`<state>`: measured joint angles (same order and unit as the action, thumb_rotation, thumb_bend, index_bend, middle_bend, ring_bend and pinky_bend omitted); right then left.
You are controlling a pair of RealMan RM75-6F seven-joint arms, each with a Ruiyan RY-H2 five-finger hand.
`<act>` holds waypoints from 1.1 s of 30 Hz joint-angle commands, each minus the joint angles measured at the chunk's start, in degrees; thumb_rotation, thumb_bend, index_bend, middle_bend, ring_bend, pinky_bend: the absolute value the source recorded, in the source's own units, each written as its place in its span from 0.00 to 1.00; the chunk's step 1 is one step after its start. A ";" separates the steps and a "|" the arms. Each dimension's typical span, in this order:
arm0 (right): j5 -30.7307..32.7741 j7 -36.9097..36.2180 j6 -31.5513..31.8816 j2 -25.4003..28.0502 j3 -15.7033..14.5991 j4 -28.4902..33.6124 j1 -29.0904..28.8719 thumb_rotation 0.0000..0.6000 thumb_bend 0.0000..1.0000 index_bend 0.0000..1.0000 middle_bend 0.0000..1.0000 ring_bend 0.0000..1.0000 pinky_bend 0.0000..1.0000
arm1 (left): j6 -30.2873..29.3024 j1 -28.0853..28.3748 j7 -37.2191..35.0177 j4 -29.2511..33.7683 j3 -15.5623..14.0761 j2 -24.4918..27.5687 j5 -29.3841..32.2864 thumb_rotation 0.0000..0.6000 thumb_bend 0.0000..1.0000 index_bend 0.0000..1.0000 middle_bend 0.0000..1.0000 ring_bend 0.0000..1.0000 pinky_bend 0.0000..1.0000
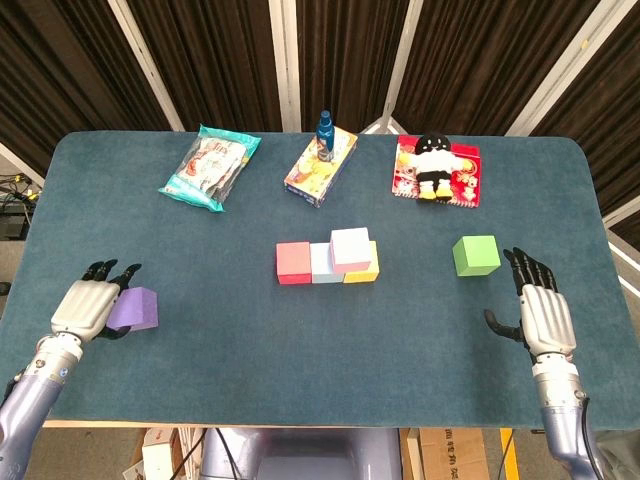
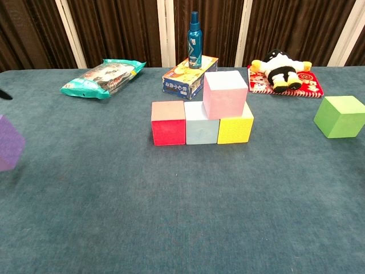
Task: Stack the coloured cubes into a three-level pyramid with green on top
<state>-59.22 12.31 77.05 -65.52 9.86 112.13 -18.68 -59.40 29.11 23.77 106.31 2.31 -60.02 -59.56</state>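
Observation:
A red cube (image 1: 293, 263), a light blue cube (image 1: 322, 264) and a yellow cube (image 1: 364, 270) form a row mid-table. A pink cube (image 1: 350, 247) sits on top, over the blue and yellow ones. My left hand (image 1: 88, 308) grips the purple cube (image 1: 135, 309) near the front left edge; in the chest view the purple cube (image 2: 10, 142) shows at the left border, off the cloth. The green cube (image 1: 476, 255) rests on the table at the right. My right hand (image 1: 540, 305) lies open just right of it and nearer me, not touching it.
Along the far side lie a snack bag (image 1: 210, 166), a printed box (image 1: 320, 165) with a blue bottle (image 1: 324, 135) on it, and a plush toy (image 1: 435, 168) on a red pack. The blue table cloth (image 1: 300, 350) spreads between the hands.

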 commanded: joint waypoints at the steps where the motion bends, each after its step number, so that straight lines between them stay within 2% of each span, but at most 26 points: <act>1: -0.08 0.07 -0.08 -0.09 0.11 -0.12 0.03 1.00 0.34 0.00 0.00 0.00 0.00 | 1.23 2.48 0.55 4.15 2.42 3.18 0.73 1.00 0.34 0.05 0.37 0.03 0.05; 10: -0.30 -0.18 0.50 -0.55 1.21 -1.20 0.13 1.00 0.34 0.00 0.00 0.00 0.00 | 5.02 10.51 2.35 11.82 9.20 7.19 8.78 1.00 0.33 0.05 0.37 0.03 0.05; 14: -0.74 -1.04 1.11 -0.85 1.84 -2.06 0.39 1.00 0.34 0.00 0.00 0.00 0.00 | 6.50 14.94 5.25 12.57 10.53 6.76 13.90 1.00 0.33 0.05 0.37 0.03 0.05; 19: -0.95 -2.28 1.63 -1.02 2.74 -2.85 0.69 1.00 0.34 0.00 0.00 0.00 0.00 | 6.72 20.58 9.44 11.92 11.05 4.10 20.48 1.00 0.33 0.05 0.37 0.03 0.05; 33: 0.98 -5.28 -0.30 -0.21 4.44 -3.64 0.98 1.00 0.34 0.00 0.00 0.00 0.00 | 3.23 37.20 19.29 2.45 12.47 -8.66 41.42 1.00 0.34 0.04 0.38 0.04 0.05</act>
<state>-58.30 7.07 76.79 -65.76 14.26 108.53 -17.71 -55.36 63.76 41.05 110.97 14.54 -66.42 -20.88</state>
